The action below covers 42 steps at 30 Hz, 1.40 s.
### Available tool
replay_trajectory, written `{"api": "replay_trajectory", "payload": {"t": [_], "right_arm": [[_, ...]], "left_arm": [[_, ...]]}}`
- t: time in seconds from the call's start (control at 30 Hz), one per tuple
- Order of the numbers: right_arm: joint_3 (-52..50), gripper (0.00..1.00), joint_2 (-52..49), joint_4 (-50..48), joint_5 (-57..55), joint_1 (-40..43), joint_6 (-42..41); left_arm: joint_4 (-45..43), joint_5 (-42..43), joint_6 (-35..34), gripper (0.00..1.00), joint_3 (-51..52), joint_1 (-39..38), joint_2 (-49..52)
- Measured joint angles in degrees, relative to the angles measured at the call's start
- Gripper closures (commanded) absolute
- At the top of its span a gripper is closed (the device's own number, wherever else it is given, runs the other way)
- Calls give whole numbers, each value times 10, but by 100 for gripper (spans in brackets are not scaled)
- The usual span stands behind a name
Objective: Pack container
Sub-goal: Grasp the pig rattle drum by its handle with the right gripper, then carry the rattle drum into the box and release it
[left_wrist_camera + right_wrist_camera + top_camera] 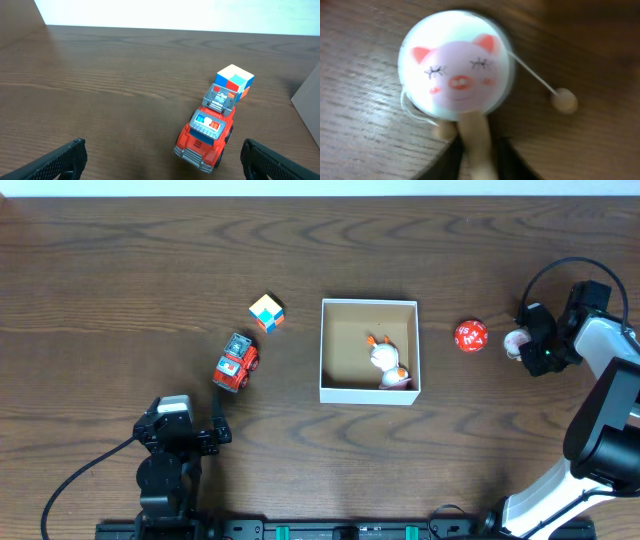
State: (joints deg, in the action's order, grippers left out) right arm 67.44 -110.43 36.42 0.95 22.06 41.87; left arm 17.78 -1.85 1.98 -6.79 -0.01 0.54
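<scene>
The container [326, 350], a shallow white-walled box with a tan floor, sits at the table's centre and holds a white and orange toy animal [385, 362]. At the far right my right gripper [528, 345] [477, 160] is shut on the wooden handle of a pig-faced drum toy [515, 341] [455, 72]. The drum lies just above the wood, with its bead on a string [564, 100] hanging out to the side. My left gripper [185, 423] [165, 167] stands open near the front left. A red toy truck [236, 362] [207, 132] lies just beyond its fingertips.
A multicoloured cube [266, 312] [234, 81] lies behind the truck, left of the container. A red many-sided die [470, 336] rests between the container and the pig drum. The container's wall [309, 97] shows at the right edge of the left wrist view.
</scene>
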Motion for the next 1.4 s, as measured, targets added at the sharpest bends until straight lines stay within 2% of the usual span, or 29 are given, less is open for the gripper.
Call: {"api": "replay_trajectory", "payload": {"t": [0.33, 0.47, 0.7, 0.83, 1.13, 1.4], "right_arm": [[12, 99, 8, 26, -10, -2, -29], [30, 99, 57, 39, -16, -18, -42], [47, 99, 201, 34, -19, -104, -49], [48, 99, 246, 34, -9, -171, -47], [48, 99, 263, 34, 115, -315, -31], [48, 99, 243, 34, 150, -363, -11]], "left_arm": [[0, 0, 0, 2, 0, 0, 0], [0, 0, 0, 2, 0, 0, 0], [0, 0, 0, 2, 0, 0, 0], [0, 0, 0, 2, 0, 0, 0], [0, 0, 0, 2, 0, 0, 0], [0, 0, 0, 2, 0, 0, 0]]}}
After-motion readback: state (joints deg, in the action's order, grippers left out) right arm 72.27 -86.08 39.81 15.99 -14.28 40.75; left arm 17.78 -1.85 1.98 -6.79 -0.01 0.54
